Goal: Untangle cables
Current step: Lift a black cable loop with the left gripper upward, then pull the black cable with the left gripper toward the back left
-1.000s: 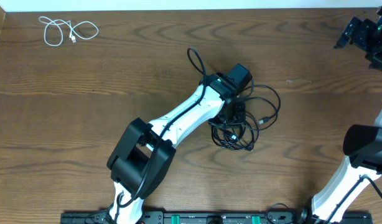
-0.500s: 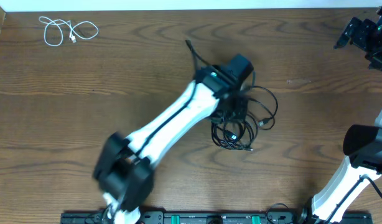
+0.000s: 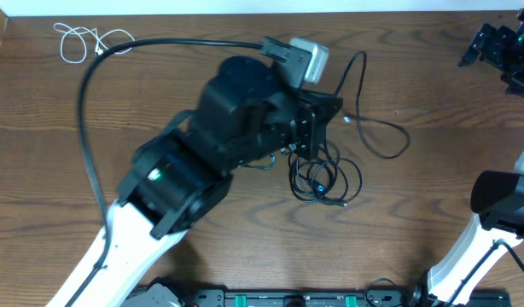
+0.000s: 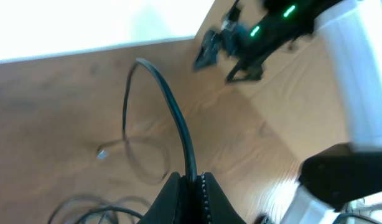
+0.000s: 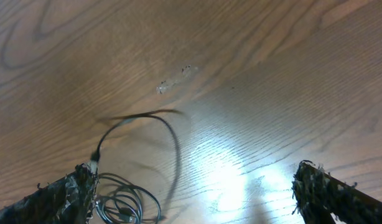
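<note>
My left jaws pinch a thin black cord (image 4: 181,134) above the tangled black coil (image 3: 320,181) mid-frame, my right jaws gape idle; next I'd draw it free.

I see a black cable (image 4: 180,121), a white cable (image 3: 83,40), a brown table (image 3: 441,170) with darker wavy grain; my arm (image 3: 232,115) is black and white.

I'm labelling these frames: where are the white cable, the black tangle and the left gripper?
white cable (image 3: 78,43), overhead view, its coiled loops.
black tangle (image 3: 318,182), overhead view, its bunched loops.
left gripper (image 4: 192,180), left wrist view, between its closed fingertips.
</note>
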